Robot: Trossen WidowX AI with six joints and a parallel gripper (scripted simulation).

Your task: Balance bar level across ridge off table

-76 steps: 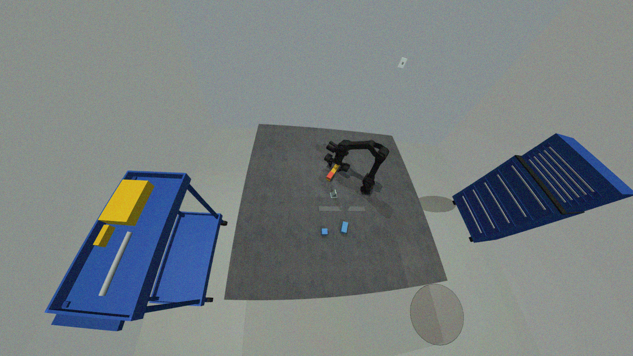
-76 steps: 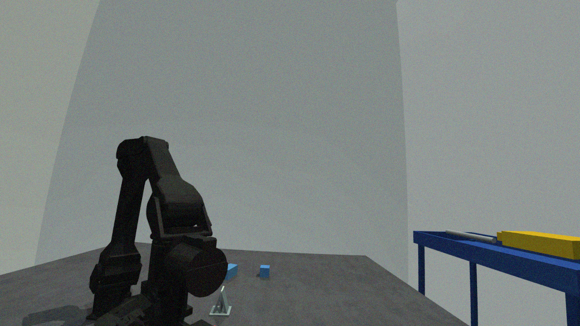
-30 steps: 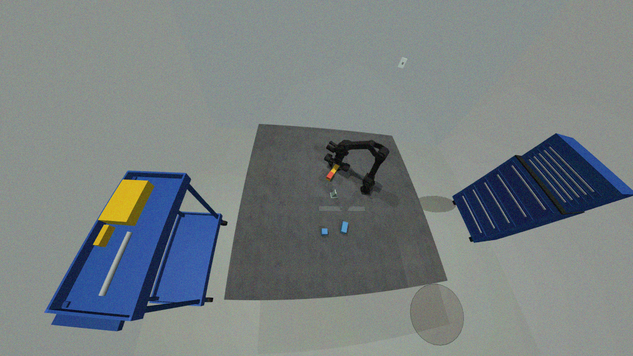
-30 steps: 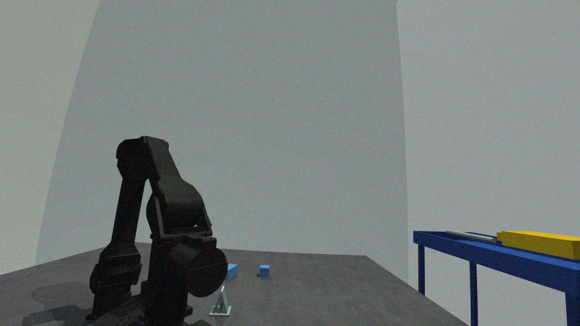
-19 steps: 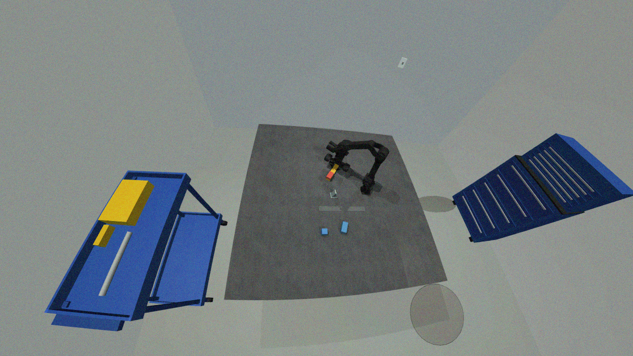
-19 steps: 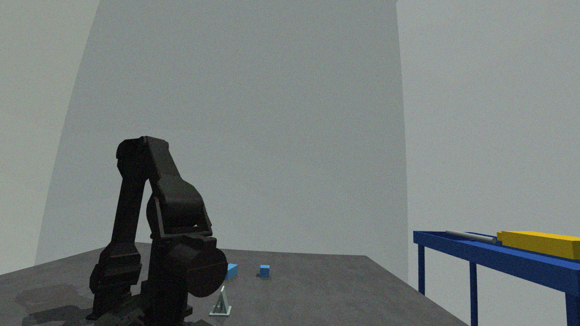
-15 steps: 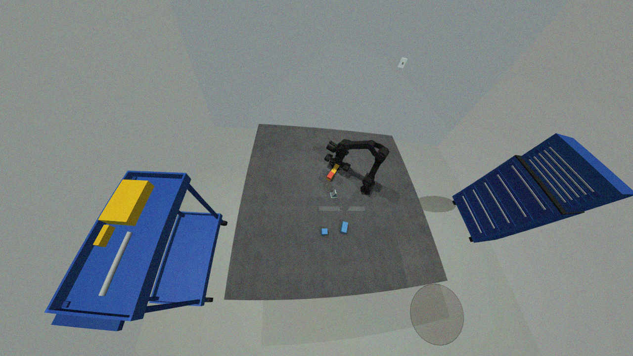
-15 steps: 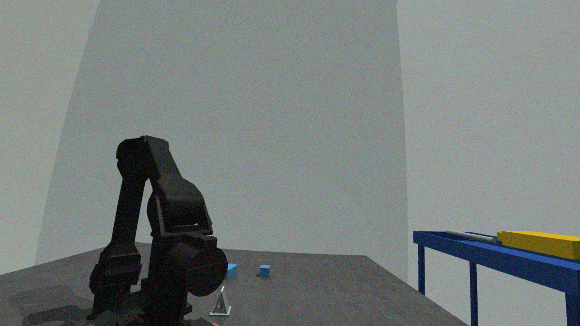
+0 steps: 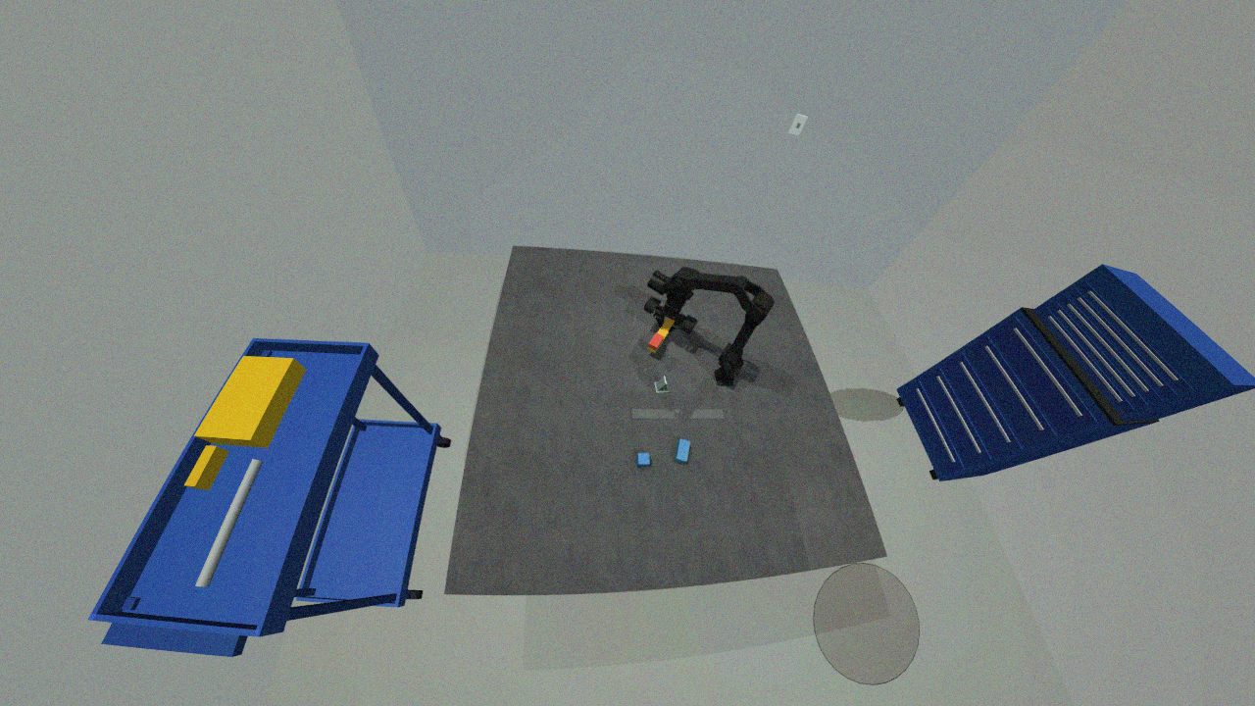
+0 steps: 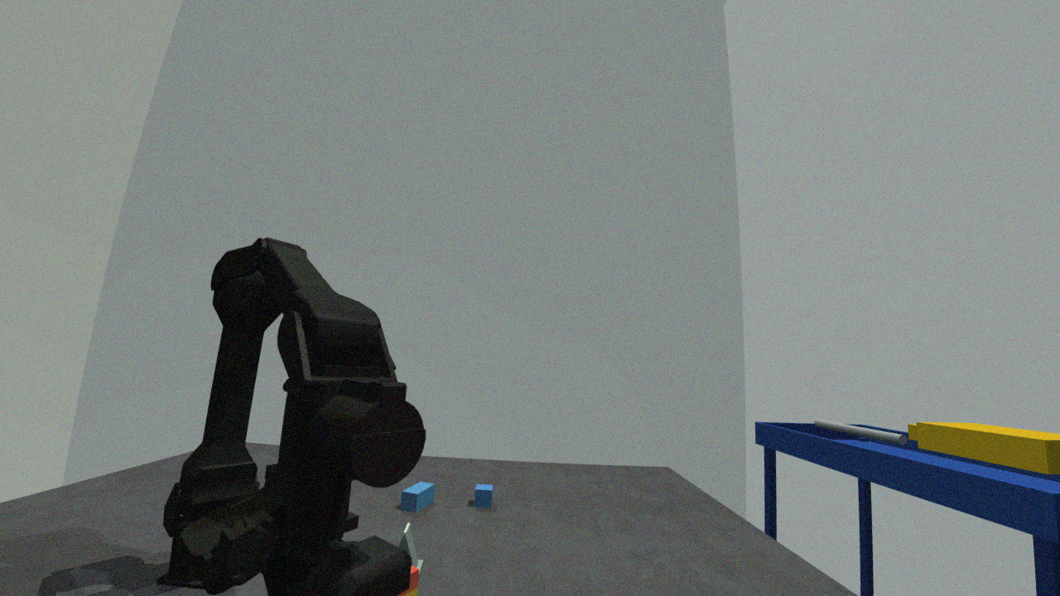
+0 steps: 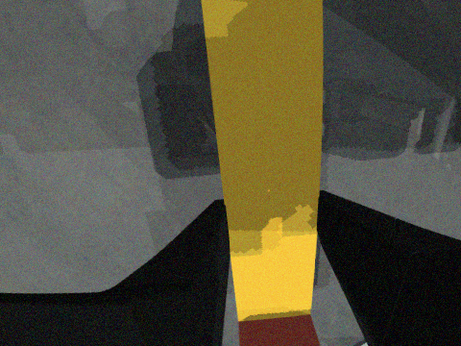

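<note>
The bar (image 9: 656,339) (image 11: 269,120) is long and yellow with a red section. Its red part (image 10: 414,575) shows low in the exterior view. My gripper (image 9: 670,319) (image 11: 269,206) is shut on the yellow part of the bar, one dark finger on each side. The bar seems raised a little off the table; its height is hard to tell. The ridge (image 9: 661,384) (image 10: 410,548) is a small pale wedge on a square base, just past the bar's red end. Nothing rests on it. In the exterior view the arm hides my fingers and most of the bar.
Two blue blocks, a small one (image 9: 643,459) (image 10: 484,496) and a longer one (image 9: 683,451) (image 10: 417,497), lie beyond the ridge. Pale flat strips (image 9: 650,413) mark the table (image 9: 543,509) between ridge and blocks. Blue carts (image 9: 368,509) (image 9: 991,403) stand off both sides.
</note>
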